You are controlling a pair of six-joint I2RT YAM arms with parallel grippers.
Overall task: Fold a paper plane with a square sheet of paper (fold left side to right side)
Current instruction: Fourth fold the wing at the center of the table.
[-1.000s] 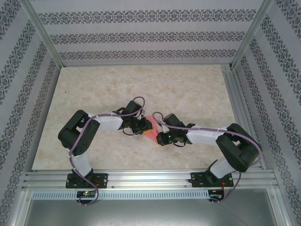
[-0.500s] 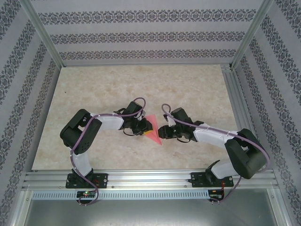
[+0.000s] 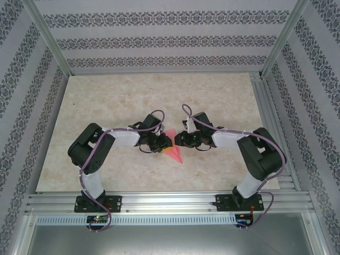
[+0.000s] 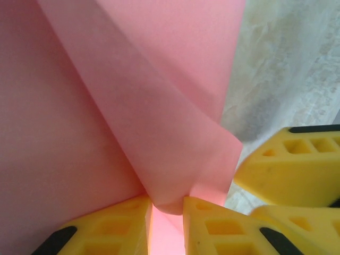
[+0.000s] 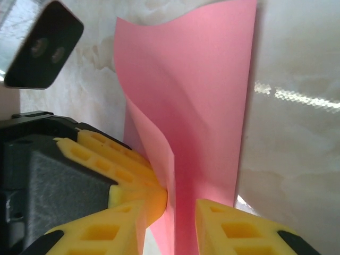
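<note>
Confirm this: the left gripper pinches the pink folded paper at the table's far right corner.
Wrong on the place. The left gripper pinches the pink folded paper, but near the middle of the table, not its far right corner. The top external view shows it.

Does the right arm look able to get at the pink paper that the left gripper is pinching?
Probably yes: the right gripper stands with open jaws astride the paper, nothing else between. The left gripper pinches the paper close beside it, so room is tight.

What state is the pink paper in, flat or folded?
Folded. From above the pink paper is a narrow pointed triangle; the left wrist view shows overlapping layers meeting at a crease.
</note>
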